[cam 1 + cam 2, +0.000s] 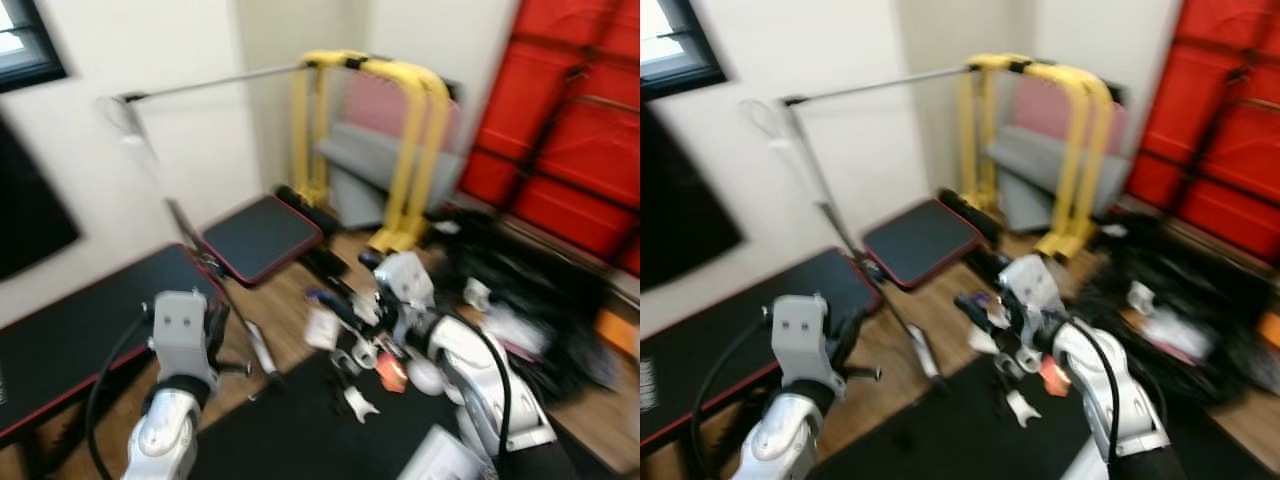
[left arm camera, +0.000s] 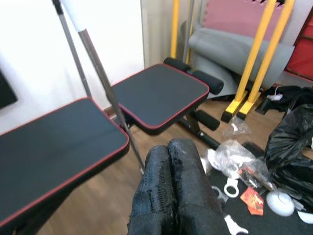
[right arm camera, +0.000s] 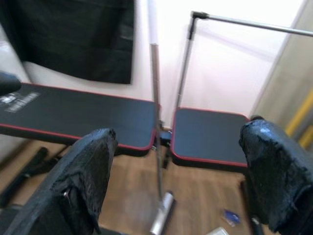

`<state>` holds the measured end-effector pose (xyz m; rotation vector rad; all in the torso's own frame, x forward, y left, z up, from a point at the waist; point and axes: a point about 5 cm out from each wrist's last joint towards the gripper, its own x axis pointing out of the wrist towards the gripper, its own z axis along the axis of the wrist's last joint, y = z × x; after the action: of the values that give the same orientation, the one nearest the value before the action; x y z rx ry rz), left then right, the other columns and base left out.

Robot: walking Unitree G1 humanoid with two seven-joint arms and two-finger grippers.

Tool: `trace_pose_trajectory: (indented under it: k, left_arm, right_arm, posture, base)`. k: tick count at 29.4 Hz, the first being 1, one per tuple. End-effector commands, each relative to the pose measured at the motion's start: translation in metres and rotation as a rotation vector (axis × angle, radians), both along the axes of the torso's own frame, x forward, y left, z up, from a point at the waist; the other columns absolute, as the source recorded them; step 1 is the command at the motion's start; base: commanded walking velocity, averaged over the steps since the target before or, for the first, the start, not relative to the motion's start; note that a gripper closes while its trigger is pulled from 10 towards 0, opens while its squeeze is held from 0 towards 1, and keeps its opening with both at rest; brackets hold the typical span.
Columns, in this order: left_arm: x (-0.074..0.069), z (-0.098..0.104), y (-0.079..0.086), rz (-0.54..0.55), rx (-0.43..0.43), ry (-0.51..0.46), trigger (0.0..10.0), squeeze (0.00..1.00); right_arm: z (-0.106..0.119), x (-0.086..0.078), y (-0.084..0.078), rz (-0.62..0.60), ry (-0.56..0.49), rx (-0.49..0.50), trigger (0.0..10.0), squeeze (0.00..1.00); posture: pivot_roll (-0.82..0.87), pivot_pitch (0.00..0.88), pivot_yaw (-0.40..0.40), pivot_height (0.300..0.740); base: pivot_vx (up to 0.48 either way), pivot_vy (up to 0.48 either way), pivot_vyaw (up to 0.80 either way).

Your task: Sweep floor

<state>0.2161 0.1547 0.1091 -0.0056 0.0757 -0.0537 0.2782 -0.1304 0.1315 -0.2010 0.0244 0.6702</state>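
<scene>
Both silver arms reach forward low in the head views, blurred; the left hand (image 2: 171,191) has its two black fingers pressed together with nothing between them, while the right hand (image 3: 178,181) stands wide apart, holding nothing. Ahead of the left hand, and just off to its side, the broom (image 2: 105,88) leans with its silver handle rising toward the white wall (image 1: 190,140); seen between the right hand's spread fingers, the same handle stands upright with its lower end on the wooden floor (image 3: 127,196). Behind the broom lies a black weight bench (image 2: 58,147) edged in red, its second padded section (image 2: 156,95) farther from the left hand; a thin metal bar (image 3: 249,24) runs across above it. Beyond the bench stands a yellow metal frame (image 1: 405,150) with grey and pink mats leaning inside it; red panels (image 1: 570,130) lie to the right hand's far side. Close below the right hand, on a black floor mat (image 1: 300,430), lie scattered scraps: white rings, crumpled clear plastic (image 2: 232,156) and a red wrapper (image 2: 252,200); a black rubbish bag (image 2: 291,152) sits just beside them.
</scene>
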Motion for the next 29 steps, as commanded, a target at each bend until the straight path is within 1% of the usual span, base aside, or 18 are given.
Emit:
trace_pose_trajectory:
  k: [1,3,12,18,23,25,29]
  left_arm:
    - [-0.001,0.000,0.002,0.027,0.006,0.014,10.0,0.00]
    - [-0.005,-0.003,0.006,0.058,0.002,0.037,10.0,0.00]
    - [-0.007,-0.002,0.011,0.106,-0.023,0.024,10.0,0.00]
    - [-0.008,-0.002,0.013,0.105,-0.009,0.028,10.0,0.00]
    - [-0.008,-0.003,0.013,0.097,-0.010,0.038,10.0,0.00]
    - [-0.007,-0.003,0.011,0.084,-0.016,0.035,10.0,0.00]
    - [-0.005,-0.003,0.010,0.074,-0.019,0.030,10.0,0.00]
  right_arm:
    - [0.001,0.000,0.000,-0.005,0.001,0.002,10.0,0.00]
    - [0.000,0.001,-0.002,-0.010,0.001,-0.006,10.0,0.00]
    - [-0.003,0.000,-0.009,-0.041,0.021,0.003,10.0,0.00]
    - [-0.003,0.002,-0.015,-0.070,0.026,-0.003,10.0,0.00]
    - [-0.004,0.004,-0.015,-0.076,0.022,-0.024,10.0,0.00]
    - [-0.004,0.006,-0.016,-0.098,0.004,-0.049,10.0,0.00]
    - [-0.003,0.009,-0.018,-0.121,-0.006,-0.063,10.0,0.00]
  posture:
    - [-0.10,0.000,-0.045,0.740]
    - [-0.10,0.000,-0.044,0.740]
    - [-0.09,0.000,-0.043,0.740]
    - [-0.09,0.000,-0.044,0.740]
    - [-0.09,0.000,-0.046,0.740]
    - [-0.09,0.000,-0.053,0.740]
    - [-0.08,0.000,-0.059,0.740]
  base:
    - [0.000,0.000,0.79]
    - [0.000,0.000,0.79]
    - [0.000,0.000,0.78]
    - [0.000,0.000,0.76]
    - [0.000,0.000,0.75]
    - [0.120,0.000,0.00]
    - [0.267,0.000,0.00]
